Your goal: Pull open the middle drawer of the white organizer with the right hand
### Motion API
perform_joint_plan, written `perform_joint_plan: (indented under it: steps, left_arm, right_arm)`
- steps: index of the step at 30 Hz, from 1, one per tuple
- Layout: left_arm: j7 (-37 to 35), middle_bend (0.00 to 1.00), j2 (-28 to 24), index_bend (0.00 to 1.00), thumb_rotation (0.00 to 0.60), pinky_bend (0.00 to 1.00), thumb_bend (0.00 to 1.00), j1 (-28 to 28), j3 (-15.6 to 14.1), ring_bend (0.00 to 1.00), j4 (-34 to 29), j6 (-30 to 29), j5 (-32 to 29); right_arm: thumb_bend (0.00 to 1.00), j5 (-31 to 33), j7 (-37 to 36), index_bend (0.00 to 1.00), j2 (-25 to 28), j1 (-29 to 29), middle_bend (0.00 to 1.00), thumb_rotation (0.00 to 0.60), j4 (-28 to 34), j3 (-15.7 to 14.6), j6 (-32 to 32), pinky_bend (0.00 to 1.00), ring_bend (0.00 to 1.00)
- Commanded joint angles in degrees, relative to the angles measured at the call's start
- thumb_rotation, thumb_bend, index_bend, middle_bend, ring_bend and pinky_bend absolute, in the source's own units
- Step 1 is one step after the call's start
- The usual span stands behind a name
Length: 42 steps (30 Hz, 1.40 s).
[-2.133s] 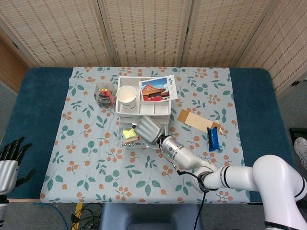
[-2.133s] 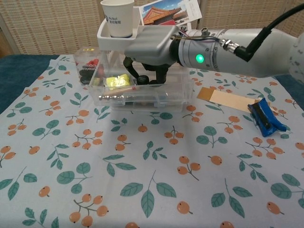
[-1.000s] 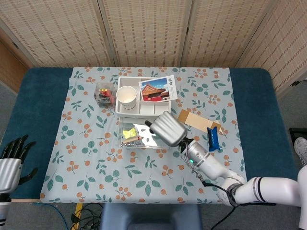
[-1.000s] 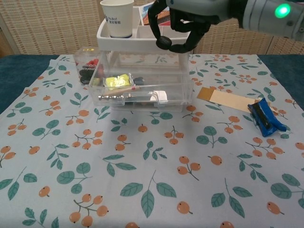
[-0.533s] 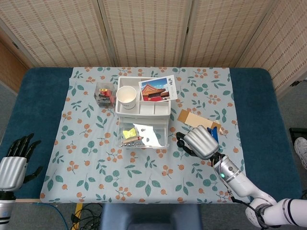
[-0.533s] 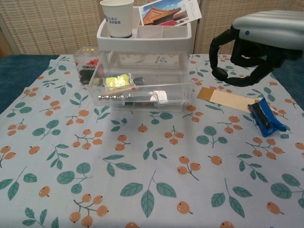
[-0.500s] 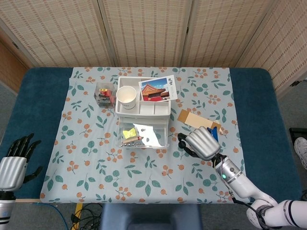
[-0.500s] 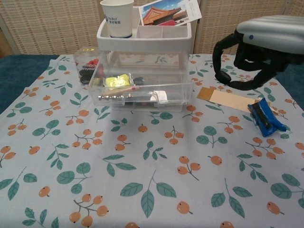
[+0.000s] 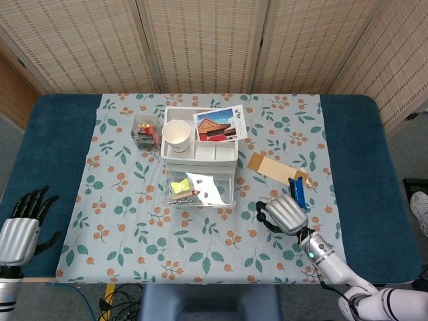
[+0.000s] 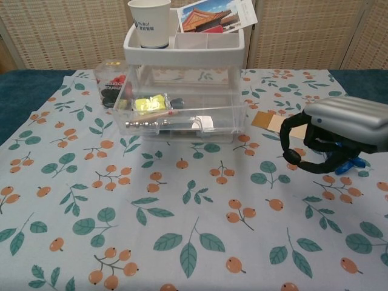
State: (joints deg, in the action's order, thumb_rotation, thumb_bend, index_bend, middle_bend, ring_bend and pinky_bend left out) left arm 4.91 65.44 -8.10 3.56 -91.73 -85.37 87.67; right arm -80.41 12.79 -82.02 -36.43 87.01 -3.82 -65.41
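The white organizer (image 9: 198, 152) (image 10: 185, 53) stands at the back middle of the table, a paper cup (image 9: 177, 136) (image 10: 150, 22) and a postcard (image 9: 220, 124) (image 10: 217, 13) in its top tray. Its clear middle drawer (image 9: 200, 190) (image 10: 182, 115) is pulled out toward me, showing a yellow item and small tools inside. My right hand (image 9: 285, 215) (image 10: 332, 134) hovers low over the cloth to the right of the drawer, fingers curled in, holding nothing. My left hand (image 9: 20, 227) hangs off the table's near left edge with its fingers apart.
A blue clip-like object (image 9: 297, 193) (image 10: 346, 162) and a brown cardboard strip (image 9: 273, 168) (image 10: 274, 124) lie right of the organizer, close behind my right hand. A small clear box of red and black items (image 9: 146, 130) (image 10: 112, 82) sits left of the organizer.
My right hand let go of the drawer, lifted away from the organizer and swung right and toward me, dropping low beside the blue object. The drawer stays pulled out.
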Motion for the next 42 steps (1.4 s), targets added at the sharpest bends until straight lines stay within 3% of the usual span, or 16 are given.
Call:
perform_joint_plan:
  steps: [1, 11, 17, 25, 28, 36, 39, 42]
  left_arm:
    - [0.0, 0.06, 0.0, 0.17, 0.600, 0.09, 0.22, 0.0, 0.0, 0.06, 0.0, 0.0, -0.1]
    - [-0.2, 0.06, 0.4, 0.17, 0.600, 0.09, 0.22, 0.0, -0.2, 0.06, 0.3, 0.1, -0.1]
    - [-0.6, 0.06, 0.7, 0.17, 0.600, 0.09, 0.22, 0.0, -0.3, 0.06, 0.7, 0.0, 0.0]
    - [-1.1, 0.06, 1.1, 0.17, 0.600, 0.09, 0.22, -0.3, -0.3, 0.06, 1.2, 0.4, 0.1]
    - [-0.9, 0.06, 1.4, 0.17, 0.600, 0.09, 0.22, -0.5, -0.4, 0.06, 1.0, 0.5, 0.4]
    - [-0.2, 0.06, 1.8, 0.15, 0.600, 0.09, 0.22, -1.0, -0.3, 0.06, 0.1, 0.6, 1.0]
    - [0.3, 0.06, 1.8, 0.15, 0.600, 0.09, 0.22, -1.1, -0.6, 0.06, -0.5, 0.8, 1.2]
    - [0.6, 0.06, 1.9, 0.15, 0.600, 0.09, 0.22, -1.0, -0.8, 0.06, -0.9, 0.7, 1.4]
  right_arm:
    - [0.38, 0.4, 1.8, 0.49, -3.1, 0.0, 0.94, 0.600, -3.0, 1.0, 2.0, 1.00, 1.00]
    - [0.38, 1.8, 4.9, 0.22, -6.1, -0.2, 0.89, 0.600, -3.7, 3.1, 4.7, 1.00, 1.00]
    - [0.38, 1.1, 6.2, 0.19, -2.5, 2.4, 0.83, 0.600, -0.1, 3.3, 1.0, 1.00, 0.99]
    - [0.38, -2.3, 5.5, 0.19, 7.6, 9.9, 0.72, 0.600, 6.4, 2.2, -10.6, 0.99, 0.76]
    - [0.38, -3.4, 4.1, 0.19, 10.4, 13.1, 0.64, 0.600, 7.6, 2.1, -15.3, 0.88, 0.64]
    - [0.38, -4.7, 0.6, 0.16, 15.0, 20.2, 0.27, 0.600, 9.1, 1.9, -23.6, 0.30, 0.20]
    - [0.38, -4.5, 0.0, 0.10, 16.2, 23.2, 0.20, 0.600, 10.0, 1.7, -26.3, 0.20, 0.12]
    - [0.38, -3.9, -0.3, 0.08, 17.0, 26.0, 0.19, 0.600, 10.8, 1.4, -28.5, 0.19, 0.11]
